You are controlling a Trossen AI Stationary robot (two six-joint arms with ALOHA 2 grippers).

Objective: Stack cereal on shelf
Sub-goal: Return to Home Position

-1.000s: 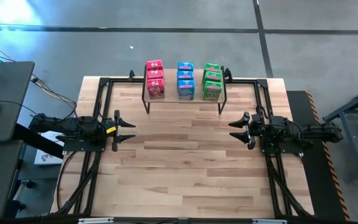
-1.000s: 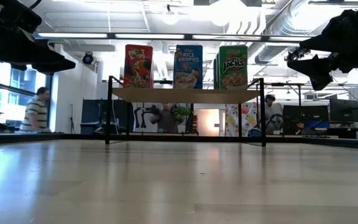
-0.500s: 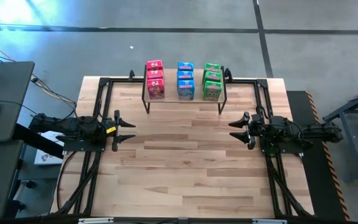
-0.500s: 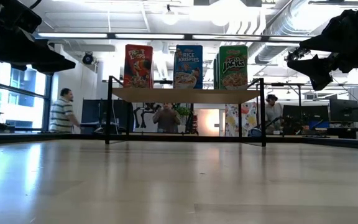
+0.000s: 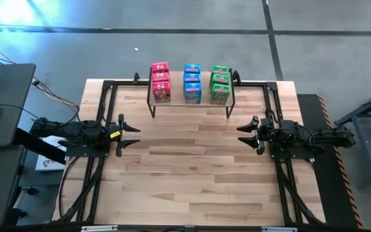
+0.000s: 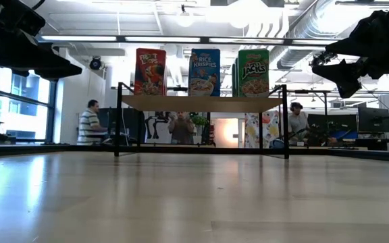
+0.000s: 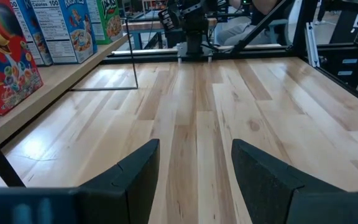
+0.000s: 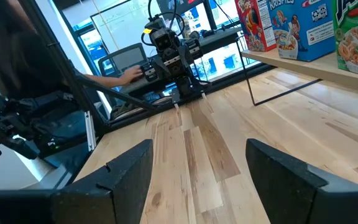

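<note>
- The cereal stands on the shelf at the far edge of the worktop. It forms three rows: red boxes at the left, blue boxes in the middle, green boxes at the right.
- The left tool hangs over the worktop's left side with its fingers partly open and holding nothing. The right tool faces it from the right side, open a little wider and holding nothing. Both are well apart from the shelf.
- The high view shows three boxes in each row, one behind another. The low view shows only the front box of each row, upright, above the shelf's thin black legs.
- The left wrist view has the red row nearest, with the right arm across the worktop. The right wrist view shows a person's hand by a screen behind the left arm.
- The worktop is pale planked wood with a black frame along its sides, over a grey floor.
- Beyond the shelf, the low view shows a person in a striped shirt, a second person and a third person under ceiling lights and ducts.
</note>
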